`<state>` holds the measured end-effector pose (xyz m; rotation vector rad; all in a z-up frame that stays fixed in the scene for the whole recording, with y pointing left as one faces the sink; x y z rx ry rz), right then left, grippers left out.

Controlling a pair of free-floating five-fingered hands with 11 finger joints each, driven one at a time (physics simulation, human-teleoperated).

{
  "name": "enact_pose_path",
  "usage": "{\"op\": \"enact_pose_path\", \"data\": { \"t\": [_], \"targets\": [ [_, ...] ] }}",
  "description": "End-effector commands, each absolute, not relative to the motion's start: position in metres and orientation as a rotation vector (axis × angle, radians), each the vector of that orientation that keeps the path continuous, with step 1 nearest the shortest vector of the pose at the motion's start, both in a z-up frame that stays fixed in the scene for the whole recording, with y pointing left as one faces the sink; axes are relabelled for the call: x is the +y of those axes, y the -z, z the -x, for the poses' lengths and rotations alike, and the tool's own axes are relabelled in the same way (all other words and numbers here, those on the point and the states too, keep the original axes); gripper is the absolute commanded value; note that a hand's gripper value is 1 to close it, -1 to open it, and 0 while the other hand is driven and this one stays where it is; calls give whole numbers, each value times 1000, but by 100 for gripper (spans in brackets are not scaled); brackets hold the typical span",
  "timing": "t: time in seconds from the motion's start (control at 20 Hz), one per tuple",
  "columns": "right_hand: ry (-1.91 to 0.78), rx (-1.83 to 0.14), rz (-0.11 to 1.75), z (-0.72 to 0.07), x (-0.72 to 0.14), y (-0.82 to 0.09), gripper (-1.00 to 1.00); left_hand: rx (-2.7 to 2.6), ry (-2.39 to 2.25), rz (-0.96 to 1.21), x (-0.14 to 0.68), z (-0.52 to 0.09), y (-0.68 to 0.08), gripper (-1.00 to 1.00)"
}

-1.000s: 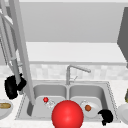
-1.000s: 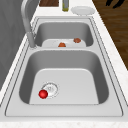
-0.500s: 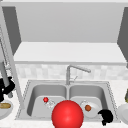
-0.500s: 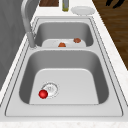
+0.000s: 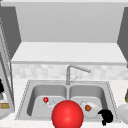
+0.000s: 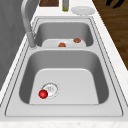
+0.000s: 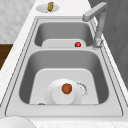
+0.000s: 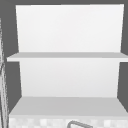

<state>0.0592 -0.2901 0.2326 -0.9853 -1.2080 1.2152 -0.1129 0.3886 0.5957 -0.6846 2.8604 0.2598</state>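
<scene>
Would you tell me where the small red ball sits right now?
The small red ball lies in the sink's left basin, touching the drain; in the front view it sits left of the faucet.

No readable text, no labels, no brands, no numbers, no signs on anything

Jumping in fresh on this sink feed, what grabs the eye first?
A big red ball sits front and centre in the front view, over the sink's near rim. The right hand hangs by the right basin's front corner, beside a white plate carrying a brown item. A small red ball lies by the left basin's drain.
</scene>
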Motion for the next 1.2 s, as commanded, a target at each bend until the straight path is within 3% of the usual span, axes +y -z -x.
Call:
{"op": "enact_pose_path", "data": {
  "t": [0.0,1.15],
  "targets": [
    [-1215,-1208,985,-59,-290,-233,0,2826,-330,664,414,131,-579,100],
    [-1215,-1208,985,-59,-290,-233,0,2932,-250,399,518,140,-584,100]
  ]
}}
